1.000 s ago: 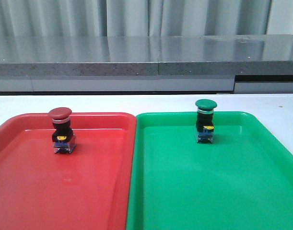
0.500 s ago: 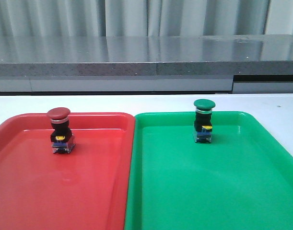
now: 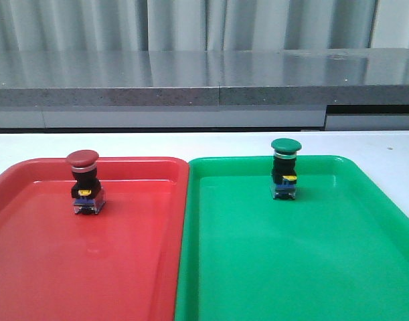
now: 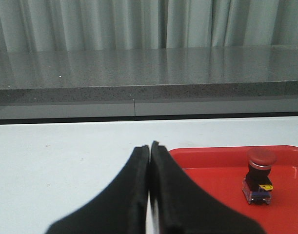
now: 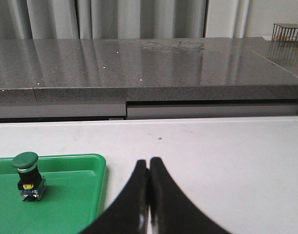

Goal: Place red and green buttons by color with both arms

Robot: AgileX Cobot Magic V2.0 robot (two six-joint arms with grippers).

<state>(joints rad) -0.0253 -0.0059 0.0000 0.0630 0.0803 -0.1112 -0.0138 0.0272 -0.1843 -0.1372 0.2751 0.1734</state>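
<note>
Left pincer (image 4: 149, 148): tips pressed together, empty, above the white desk (image 4: 66, 156). Right pincer (image 5: 149, 163): likewise. Red button (image 3: 85, 180) stands upright in the red tray (image 3: 30, 267); green button (image 3: 285, 168) upright in the green tray (image 3: 291, 267).

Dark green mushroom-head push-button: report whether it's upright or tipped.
Upright: the dark green mushroom-head push-button stands on its base inside the green plastic tray, cap on top.

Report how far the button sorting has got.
Sorting looks done: the dark red mushroom-head push button stands upright in the red plastic tray, the dark green one upright in the green plastic tray. Nothing is in hand: the left gripper and right gripper have jaws shut and empty. Nothing visibly remains.
</note>
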